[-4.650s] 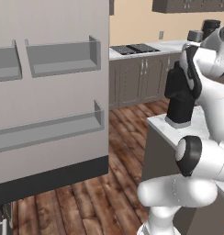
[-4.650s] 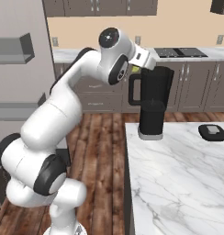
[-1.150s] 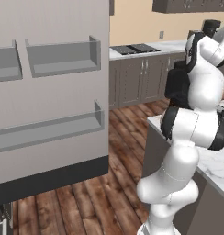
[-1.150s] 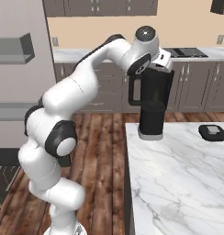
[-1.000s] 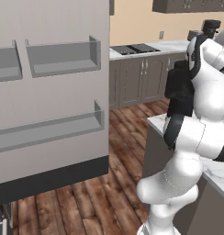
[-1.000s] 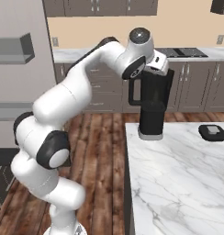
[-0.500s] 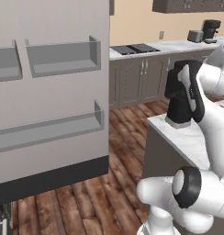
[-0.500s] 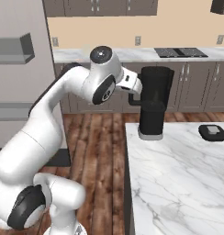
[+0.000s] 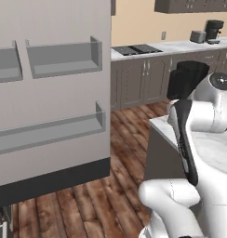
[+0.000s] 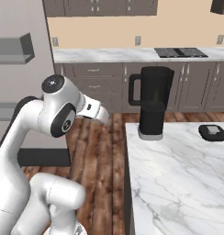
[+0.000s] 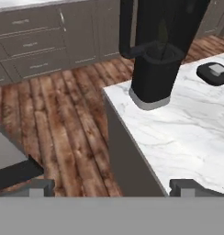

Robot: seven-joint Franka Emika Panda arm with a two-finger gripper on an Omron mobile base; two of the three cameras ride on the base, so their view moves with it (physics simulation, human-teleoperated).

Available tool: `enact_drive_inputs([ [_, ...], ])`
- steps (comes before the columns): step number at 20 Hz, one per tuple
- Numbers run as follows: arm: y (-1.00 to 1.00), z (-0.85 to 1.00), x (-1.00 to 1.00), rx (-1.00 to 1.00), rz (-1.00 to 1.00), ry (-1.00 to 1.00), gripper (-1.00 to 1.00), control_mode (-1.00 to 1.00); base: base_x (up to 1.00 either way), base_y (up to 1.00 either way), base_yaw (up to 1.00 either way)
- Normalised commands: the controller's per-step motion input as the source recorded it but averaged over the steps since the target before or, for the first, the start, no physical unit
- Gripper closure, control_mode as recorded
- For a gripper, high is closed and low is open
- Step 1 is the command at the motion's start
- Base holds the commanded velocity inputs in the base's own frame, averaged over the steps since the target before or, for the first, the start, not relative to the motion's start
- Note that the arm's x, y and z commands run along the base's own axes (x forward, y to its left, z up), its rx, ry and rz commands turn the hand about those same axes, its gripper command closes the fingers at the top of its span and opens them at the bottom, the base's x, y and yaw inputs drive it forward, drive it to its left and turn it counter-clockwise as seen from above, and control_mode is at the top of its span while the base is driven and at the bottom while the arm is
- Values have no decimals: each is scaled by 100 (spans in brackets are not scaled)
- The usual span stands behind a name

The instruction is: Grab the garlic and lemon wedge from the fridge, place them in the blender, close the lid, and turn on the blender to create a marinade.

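Hand view: gripper (image 11: 111,186) spread wide, empty, above floor beside counter (image 11: 187,133); blender (image 11: 157,50) upright, lid (image 11: 215,73) nearby.

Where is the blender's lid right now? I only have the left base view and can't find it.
Observer: The lid lies flat on the marble island counter, to the right of the blender, apart from it.
Operator: Is the jug open on top?
Observer: Yes, in the right base view the jug's rim is uncovered.
Operator: Is the gripper holding anything?
Observer: No. In the hand view the gripper is open, its fingertips wide apart with nothing between them, looking at the blender's base and the counter edge.
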Motion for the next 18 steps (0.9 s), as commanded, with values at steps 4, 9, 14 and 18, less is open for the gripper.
enact_drive_inputs([
  [4, 71, -40, -99, 0, 0, 9, -100, -100, 0, 0, 0],
  [9, 20, -8, -26, 0, 0, 5, -100, -100, 0, 0, 0],
  [14, 0, -3, -4, 0, 0, 1, -100, 100, -18, 2, 3],
  [18, 0, 0, 0, 0, 0, 0, -100, 100, -85, 51, 41],
])
